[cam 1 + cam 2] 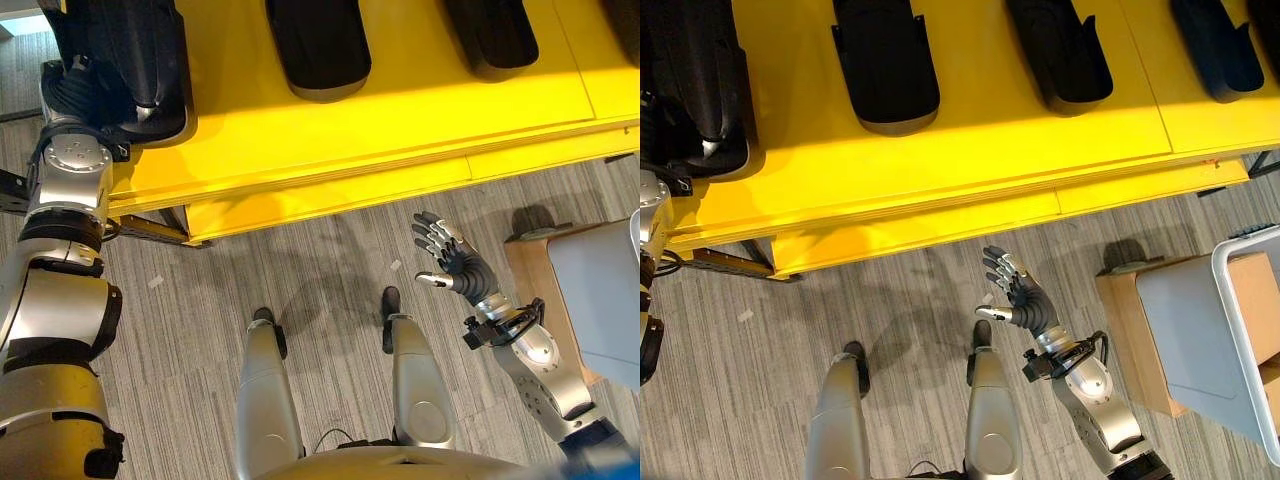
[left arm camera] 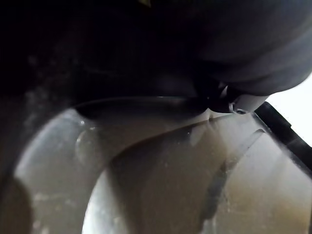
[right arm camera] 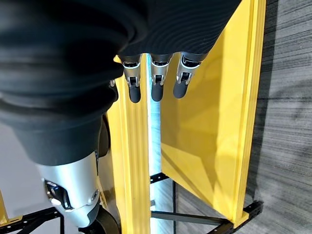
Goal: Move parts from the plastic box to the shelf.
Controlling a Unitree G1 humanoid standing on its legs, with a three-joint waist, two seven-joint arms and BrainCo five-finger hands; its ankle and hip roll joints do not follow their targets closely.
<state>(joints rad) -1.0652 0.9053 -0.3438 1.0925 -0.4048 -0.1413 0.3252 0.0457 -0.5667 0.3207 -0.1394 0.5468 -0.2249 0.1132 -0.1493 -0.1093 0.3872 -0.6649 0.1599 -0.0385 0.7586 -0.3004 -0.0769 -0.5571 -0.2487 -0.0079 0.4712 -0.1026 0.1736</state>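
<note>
A yellow shelf (image 1: 400, 130) runs across the top, with several long black parts lying on it (image 1: 318, 45) (image 1: 1060, 45). My left arm reaches up to the leftmost black part (image 1: 130, 60). The left hand's dark cover (image 1: 68, 92) meets that part's near end, and its fingers are hidden against the part's dark surface (image 2: 122, 58). My right hand (image 1: 452, 262) hangs over the floor below the shelf's front edge, open and holding nothing, fingers (image 3: 155, 83) straight. The grey plastic box (image 1: 1240, 320) stands at the far right.
The box rests tilted on a wooden stand (image 1: 1128, 325) to the right of my right hand. Grey striped carpet (image 1: 320, 260) lies between the shelf and me. The shelf's black metal frame (image 3: 195, 217) shows under its yellow boards.
</note>
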